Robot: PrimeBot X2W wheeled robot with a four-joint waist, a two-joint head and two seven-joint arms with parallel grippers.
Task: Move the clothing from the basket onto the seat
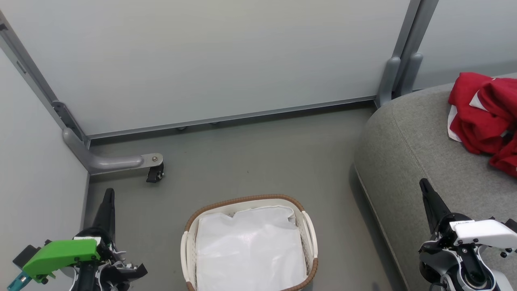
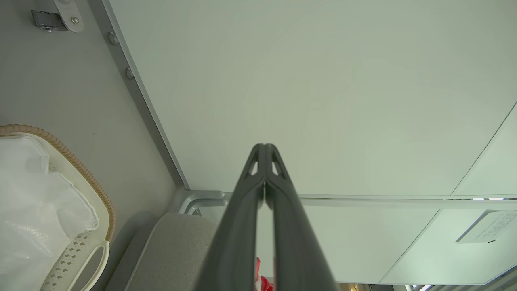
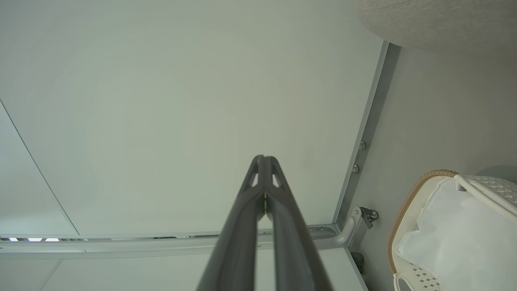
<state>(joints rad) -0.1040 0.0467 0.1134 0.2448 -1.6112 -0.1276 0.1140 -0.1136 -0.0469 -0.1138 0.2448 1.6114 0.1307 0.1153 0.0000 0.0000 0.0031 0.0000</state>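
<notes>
The left gripper (image 1: 108, 198) stands at the lower left of the head view, its two dark fingers pressed together tip to tip above the grey floor (image 1: 250, 161). The right gripper (image 1: 426, 190) stands at the lower right, its fingers also pressed together, the tips in front of the edge of the seat (image 1: 408, 161). The clothing (image 1: 482, 117), a crumpled red heap with white panels, lies on the seat at the far right, well apart from both grippers. The basket (image 1: 242, 200) sits on the floor between the two grippers, near the seat's rounded end, with its white liner (image 1: 250, 250) spread inside. Behind it a pale partition panel (image 1: 202, 60) meets the floor, and a small black castor (image 1: 155, 173) hangs from a grey bracket. In the left wrist view a white paper notice (image 2: 486, 227) is fixed to a panel. Its printed lines are too small to read. A small label on the right gripper's white housing is equally illegible.
</notes>
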